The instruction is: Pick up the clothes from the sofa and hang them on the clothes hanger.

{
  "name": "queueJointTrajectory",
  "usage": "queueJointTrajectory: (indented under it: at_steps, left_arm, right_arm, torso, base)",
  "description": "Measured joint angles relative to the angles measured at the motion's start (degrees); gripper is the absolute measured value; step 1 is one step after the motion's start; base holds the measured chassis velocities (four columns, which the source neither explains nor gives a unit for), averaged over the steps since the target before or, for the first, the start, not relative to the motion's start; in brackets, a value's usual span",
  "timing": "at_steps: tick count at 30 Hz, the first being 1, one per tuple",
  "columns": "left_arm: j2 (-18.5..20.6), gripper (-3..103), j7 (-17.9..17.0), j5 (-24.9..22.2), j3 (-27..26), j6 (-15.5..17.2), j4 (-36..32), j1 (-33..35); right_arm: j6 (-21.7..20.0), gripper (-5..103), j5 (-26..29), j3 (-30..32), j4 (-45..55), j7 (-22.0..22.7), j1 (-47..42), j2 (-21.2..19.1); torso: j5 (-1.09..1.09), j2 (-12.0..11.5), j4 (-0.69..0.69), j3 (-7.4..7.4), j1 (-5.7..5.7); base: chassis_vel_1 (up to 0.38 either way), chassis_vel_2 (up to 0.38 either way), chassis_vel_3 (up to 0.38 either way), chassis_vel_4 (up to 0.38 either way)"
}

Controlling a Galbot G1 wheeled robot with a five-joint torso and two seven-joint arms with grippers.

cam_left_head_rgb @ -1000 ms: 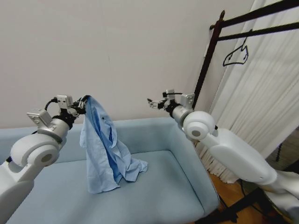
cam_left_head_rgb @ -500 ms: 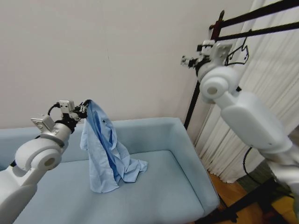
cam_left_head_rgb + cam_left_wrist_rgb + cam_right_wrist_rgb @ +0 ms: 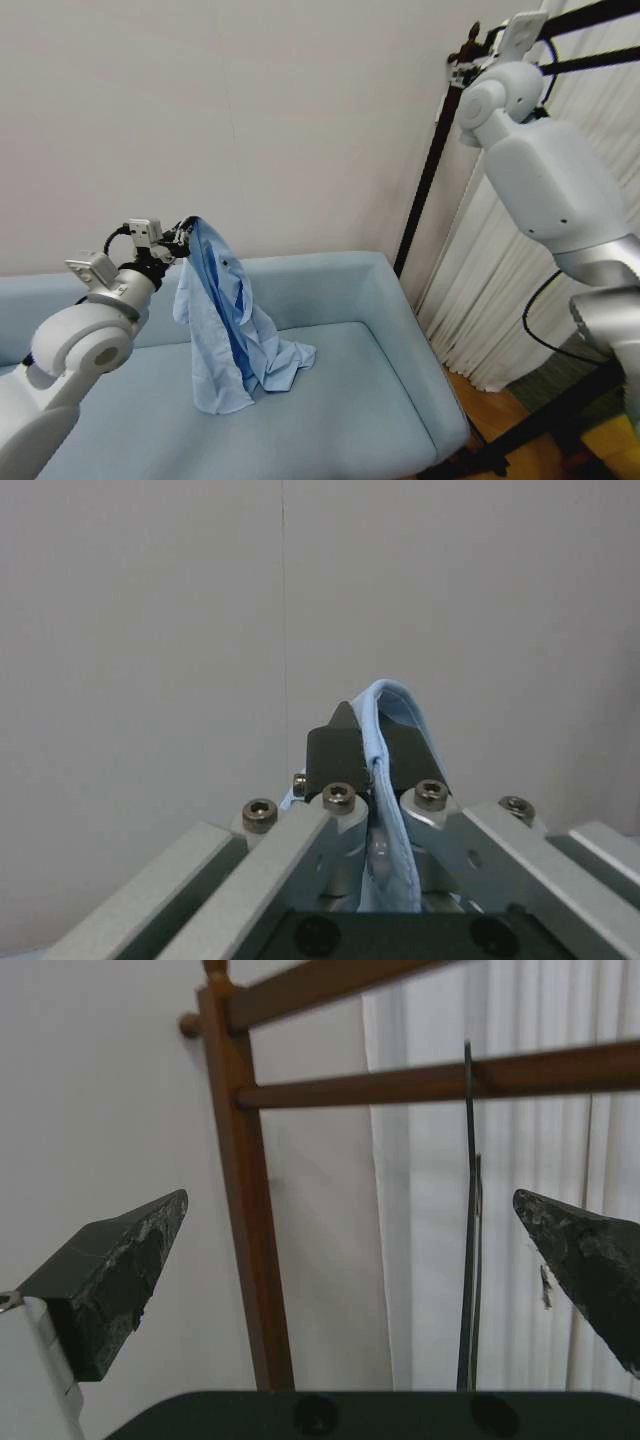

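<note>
Shirt (image 3: 215,340) held above sofa (image 3: 360,400), clamped in jaws of left gripper (image 3: 372,755), tail on the seat. Right gripper (image 3: 350,1205), jaws wide, high beyond sofa's right end, faces hanger (image 3: 468,1260); thin wire may swing aside.

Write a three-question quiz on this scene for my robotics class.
1. True or false: the left end effector is shut on the shirt.
2. The shirt's lower end rests on: A the sofa; B a table; C a chair.
3. Fill in: the open right end effector faces the wooden ___.
Key: 1 true; 2 A; 3 rack.
</note>
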Motion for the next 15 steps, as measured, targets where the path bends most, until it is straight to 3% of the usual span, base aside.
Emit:
queueJointTrajectory:
  at_steps: [3,15]
  left_arm:
    - [-0.3,1,0.0,-0.1,0.1,0.0,-0.1,-0.2]
    - [-2.3,1,0.3,0.1,0.3,-0.5,0.2,0.2]
  right_arm:
    - [0.4,100,-0.7,0.7,-7.2,0.9,1.1,2.7]
    - [1.5,100,-3.6,0.9,-17.1,-1.3,4.4,5.5]
  torso:
    - [-0.01,0.0,0.02,0.00,0.00]
    - [-0.03,0.0,0.00,-0.01,0.00]
  base:
    - [0.000,0.000,0.000,0.000]
    - [0.000,0.000,0.000,0.000]
